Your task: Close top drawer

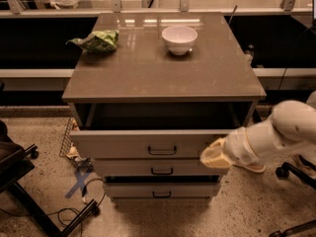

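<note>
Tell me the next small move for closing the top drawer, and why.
Probably push straight in, square to the front: the pincer sits at the right end of the top drawer, which juts out from under the cabinet top, with a dark gap open behind its front panel.

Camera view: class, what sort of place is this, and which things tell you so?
Probably a robotics lab or office workspace: a grey drawer cabinet with its top drawer partly open, loose cables on the speckled floor, and a wheeled chair base. The gripper is by the drawer front's right end.
</note>
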Tool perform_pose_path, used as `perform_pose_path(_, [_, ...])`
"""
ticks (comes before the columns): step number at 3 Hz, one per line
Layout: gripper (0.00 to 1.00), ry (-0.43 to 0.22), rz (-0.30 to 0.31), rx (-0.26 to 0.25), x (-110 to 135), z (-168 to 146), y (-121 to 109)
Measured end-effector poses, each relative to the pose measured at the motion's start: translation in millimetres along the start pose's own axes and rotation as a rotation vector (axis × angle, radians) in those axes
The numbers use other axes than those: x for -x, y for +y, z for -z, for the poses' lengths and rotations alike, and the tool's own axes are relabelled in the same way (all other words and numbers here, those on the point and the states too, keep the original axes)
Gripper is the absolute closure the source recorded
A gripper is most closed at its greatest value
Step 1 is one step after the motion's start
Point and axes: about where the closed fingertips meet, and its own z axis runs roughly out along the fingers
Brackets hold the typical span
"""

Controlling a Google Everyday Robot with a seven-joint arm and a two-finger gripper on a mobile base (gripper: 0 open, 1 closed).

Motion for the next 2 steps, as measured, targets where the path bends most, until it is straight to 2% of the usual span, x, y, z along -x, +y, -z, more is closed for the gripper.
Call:
perform_pose_path(1, [1.0,-0.015,0.047,-0.004,37,-13,-57])
perform_pose_path(2, [1.0,-0.019,0.074,-0.005,57,-21,-84])
